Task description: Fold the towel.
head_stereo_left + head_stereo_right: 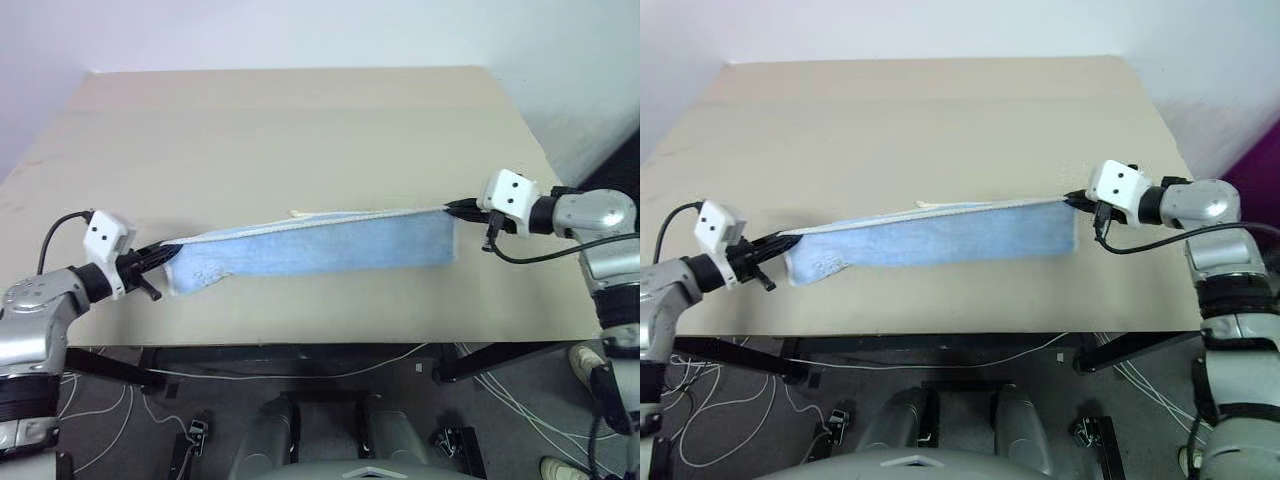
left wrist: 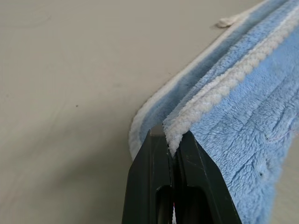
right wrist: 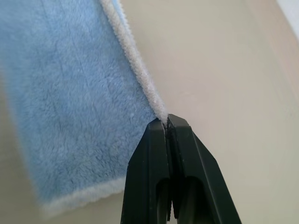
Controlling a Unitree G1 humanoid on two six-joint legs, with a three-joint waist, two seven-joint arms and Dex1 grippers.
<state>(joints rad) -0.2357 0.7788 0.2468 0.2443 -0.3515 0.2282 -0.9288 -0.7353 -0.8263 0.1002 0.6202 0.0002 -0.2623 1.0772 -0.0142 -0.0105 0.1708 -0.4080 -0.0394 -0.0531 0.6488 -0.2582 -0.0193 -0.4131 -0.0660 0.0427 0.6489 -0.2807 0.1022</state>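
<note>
The light blue towel (image 1: 320, 247) with white stitched edging is stretched taut between both grippers above the near part of the table, hanging down as a long band. My left gripper (image 1: 168, 251) is shut on its left top corner; the pinched white edge shows between the fingers (image 2: 159, 154) in the left wrist view. My right gripper (image 1: 455, 208) is shut on the right top corner (image 3: 161, 114). A small white loop tag (image 1: 298, 213) pokes out behind the top edge. Part of the towel (image 2: 154, 100) lies on the table behind the held edge.
The beige table (image 1: 300, 130) stretches far beyond the towel. Its front edge (image 1: 300, 343) lies just below the hanging cloth. Cables and black frame bars (image 1: 300, 372) run on the floor beneath.
</note>
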